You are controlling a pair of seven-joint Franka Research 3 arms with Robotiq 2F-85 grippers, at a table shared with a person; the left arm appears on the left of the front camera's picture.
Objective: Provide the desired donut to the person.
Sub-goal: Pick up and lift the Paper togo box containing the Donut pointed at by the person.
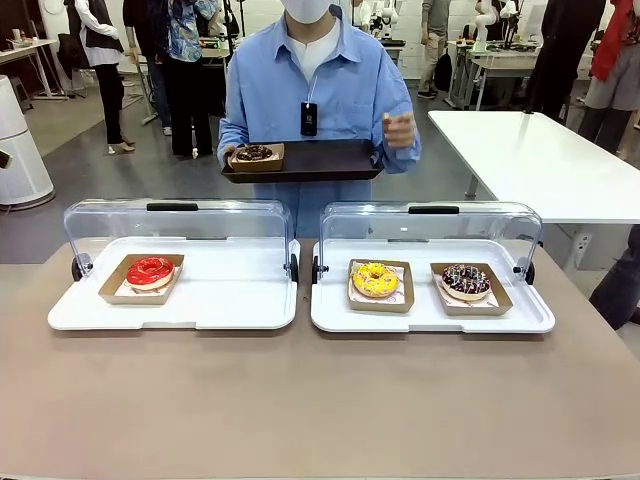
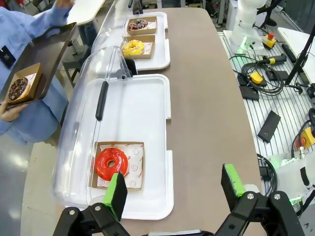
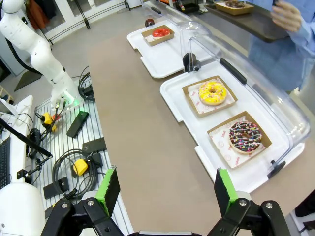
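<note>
Across the table, the person [image 1: 310,90] in a light blue shirt holds a dark tray [image 1: 310,160] carrying a chocolate donut [image 1: 254,153] in a brown box. A red donut [image 1: 150,271] sits in the left white tray [image 1: 230,300]; it also appears just past my left gripper [image 2: 172,189], which is open and empty, as the red donut [image 2: 111,162]. A yellow donut [image 1: 375,279] and a chocolate sprinkled donut [image 1: 466,280] lie in the right white tray [image 1: 430,318]. My right gripper [image 3: 167,189] hangs open above the table's near side, short of the sprinkled donut [image 3: 244,136] and yellow donut [image 3: 212,92].
Both trays have clear lids [image 1: 180,225] standing open at the back. Bare brown tabletop [image 1: 320,400] lies in front of the trays. A white table [image 1: 540,160] stands at the far right. Cables and boxes [image 2: 266,83] lie on the slatted bench beside the table.
</note>
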